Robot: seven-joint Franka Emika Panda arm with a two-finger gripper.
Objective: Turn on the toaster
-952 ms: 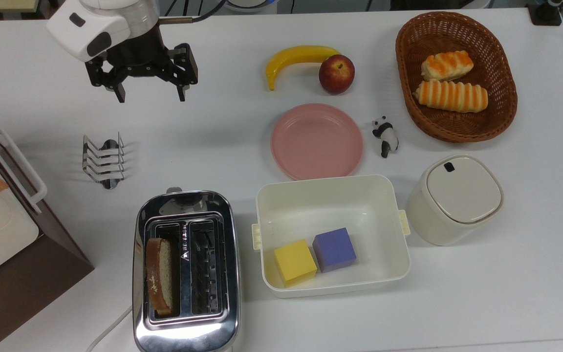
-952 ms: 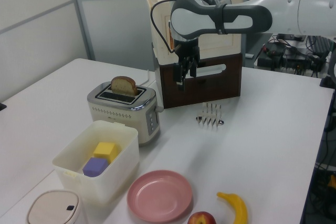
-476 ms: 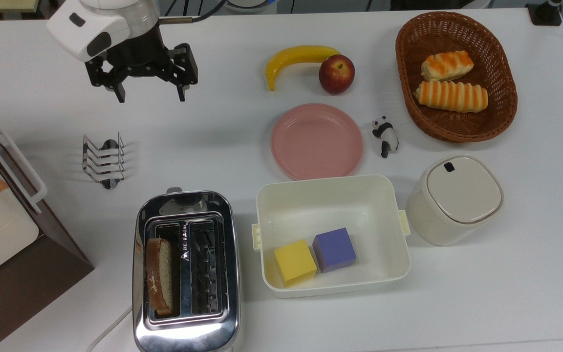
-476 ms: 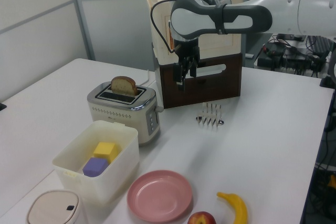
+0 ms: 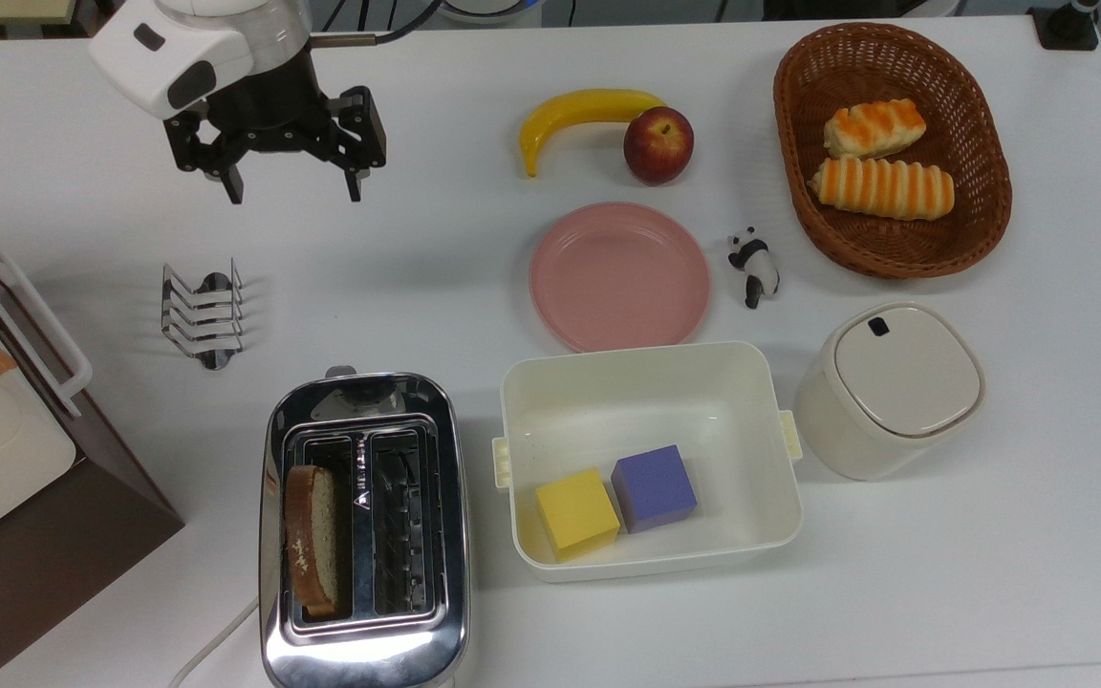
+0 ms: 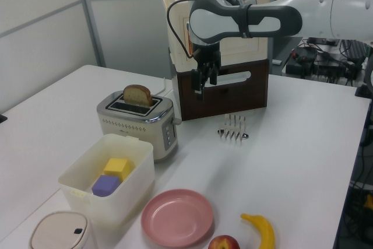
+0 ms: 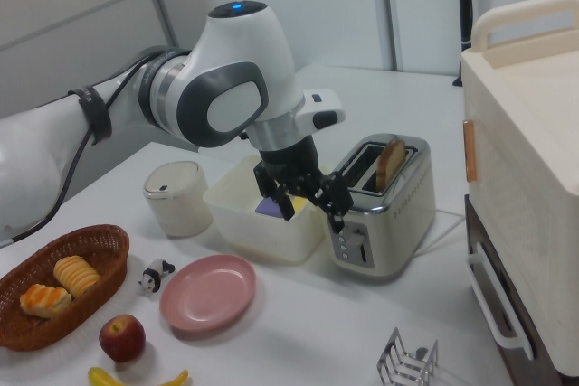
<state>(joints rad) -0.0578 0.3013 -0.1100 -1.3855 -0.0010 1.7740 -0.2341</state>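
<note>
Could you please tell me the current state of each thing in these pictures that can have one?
Shiny chrome two-slot toaster: one bread slice standing high in a slot, other slot empty.
Black two-finger gripper: open, holding nothing, above the table.
Round cream canister: lid on.
Cream rectangular plastic box: uncovered, holding a yellow cube and a purple cube.
Pink round plate: empty.
Brown wicker basket: holding two bread rolls.
Small wire toast rack: empty.

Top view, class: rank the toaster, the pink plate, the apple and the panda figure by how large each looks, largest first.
1. toaster
2. pink plate
3. apple
4. panda figure

The toaster stands taller, so it is nearer the camera, but its lead looks clear anyway.
</note>
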